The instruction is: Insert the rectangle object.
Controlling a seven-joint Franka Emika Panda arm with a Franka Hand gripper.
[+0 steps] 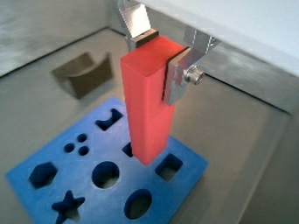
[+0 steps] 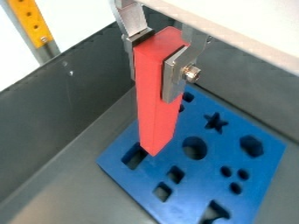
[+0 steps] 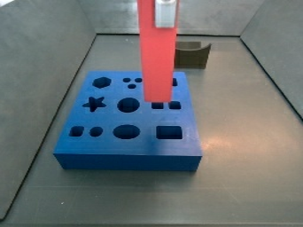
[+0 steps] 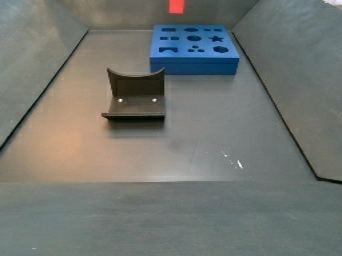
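End effector [image 1: 163,54] clamped on the top of the bar [image 1: 146,105], silver fingers [image 1: 177,74] pressed to opposite faces. Bar hung upright over the blue block [image 1: 70,179], which sat on the grey surface [image 4: 174,150] near the back wall.

In both wrist views the bar's lower end hung above the block near a small rectangular hole; it had neither entered nor come to rest on the rim. A side view [image 3: 160,53] showed the bar hanging over the block's right side, its lower end in view. In the far side view only the bar's tip [image 4: 175,34] showed above the block.

Dark olive block [image 4: 134,97] lay well apart, nearer the front, not involved.

Risks, as judged:
- Bar looked a close fit to the hole; slight offset or twist would catch a corner on the rim and jam.
- Pushing down while jammed could slip the bar up through the fingers or tilt it.
- Block seemed unfixed; sideways load could shove it.
- Letting go before it seated would topple the bar.
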